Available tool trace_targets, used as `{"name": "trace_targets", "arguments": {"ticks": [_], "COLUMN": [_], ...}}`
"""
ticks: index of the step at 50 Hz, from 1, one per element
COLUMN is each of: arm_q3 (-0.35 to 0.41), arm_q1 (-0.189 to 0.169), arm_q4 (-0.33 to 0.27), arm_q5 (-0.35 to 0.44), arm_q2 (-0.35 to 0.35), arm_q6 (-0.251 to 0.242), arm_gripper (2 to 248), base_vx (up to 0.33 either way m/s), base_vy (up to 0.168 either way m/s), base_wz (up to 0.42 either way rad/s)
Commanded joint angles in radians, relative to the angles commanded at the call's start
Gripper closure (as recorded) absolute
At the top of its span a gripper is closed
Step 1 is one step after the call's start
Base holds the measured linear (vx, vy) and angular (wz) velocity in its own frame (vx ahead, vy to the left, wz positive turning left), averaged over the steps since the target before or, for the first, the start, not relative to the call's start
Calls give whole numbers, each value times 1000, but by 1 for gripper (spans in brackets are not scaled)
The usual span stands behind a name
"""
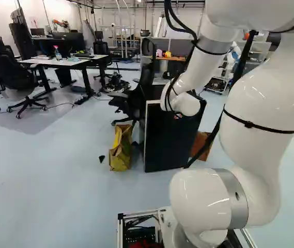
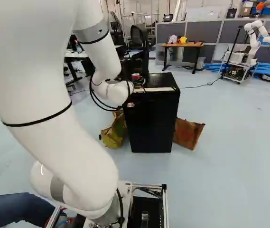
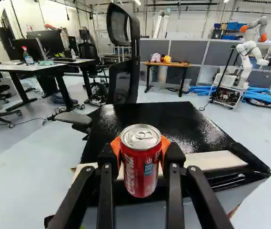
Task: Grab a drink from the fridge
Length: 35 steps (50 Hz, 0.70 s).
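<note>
One row of grey partitions (image 3: 187, 52): along the far side of the room.
White-topped desk (image 3: 11, 68): off past the fridge, with screens and a spray bottle on it.
My arm (image 1: 260, 98): rising from its joint on the base, bent over and reaching forward to the fridge.
Another robot (image 2: 255, 42): white, on a wheeled cart, well apart from me, at the right of the right base view.
Wooden desk (image 2: 184, 44): in front of the partitions, small pink and yellow things on top.
Office chair (image 3: 122, 86): black, mesh-backed, just beyond the fridge.
Fridge (image 2: 149, 123): black, upright on the floor ahead of me, a pale strip along the near part of its glossy top.
Yellow-and-brown bag (image 1: 120, 155): crumpled, standing on the floor beside the fridge.
Brown bag (image 2: 187, 133): on the floor at the fridge's other side.
Claw (image 2: 138, 81): my two fingers are parted just by the drink's width, orange pads (image 3: 116, 151) pressed to it from both sides.
Red drink can (image 3: 141, 164): upright in my grip, lid up with its tab in place, in front of the fridge's top in my wrist view; I cannot tell whether its bottom touches anything.
</note>
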Motion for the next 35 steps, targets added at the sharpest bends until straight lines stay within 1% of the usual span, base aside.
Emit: {"name": "trace_targets", "arguments": {"ticks": [17,35], "arm_q3": [147,266], "arm_q1": [44,79], "arm_q4": [17,31], "arm_q5": [-29,-53], "arm_q2": [130,234], "arm_q6": [0,0], "arm_gripper": [150,150], "base_vx": [0,0], "base_vy": [0,0], "base_wz": [0,0]}}
